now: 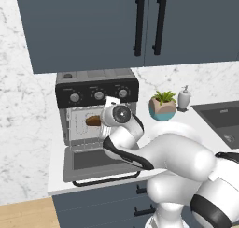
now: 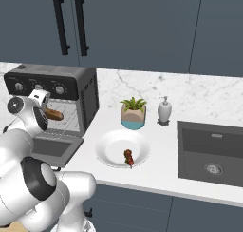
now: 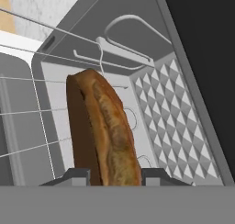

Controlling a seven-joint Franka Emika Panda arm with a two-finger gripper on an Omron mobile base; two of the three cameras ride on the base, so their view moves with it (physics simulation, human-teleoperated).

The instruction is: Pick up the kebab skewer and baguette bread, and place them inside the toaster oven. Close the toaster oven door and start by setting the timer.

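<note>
Baguette bread (image 3: pixel 108 131) was pinched in your gripper (image 3: pixel 112 175) inside the open toaster oven (image 1: pixel 95 89) over its wire rack (image 3: pixel 27 113), not yet released; kebab skewer (image 2: pixel 128 157) sat on the white plate (image 2: pixel 110 150), so skewer, toaster oven door (image 1: pixel 95 164) and timer were left.

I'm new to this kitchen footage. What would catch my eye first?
The hand holds the baguette bread inside the toaster oven, over the wire rack. To the oven's right, the kebab skewer lies on a white plate.
</note>
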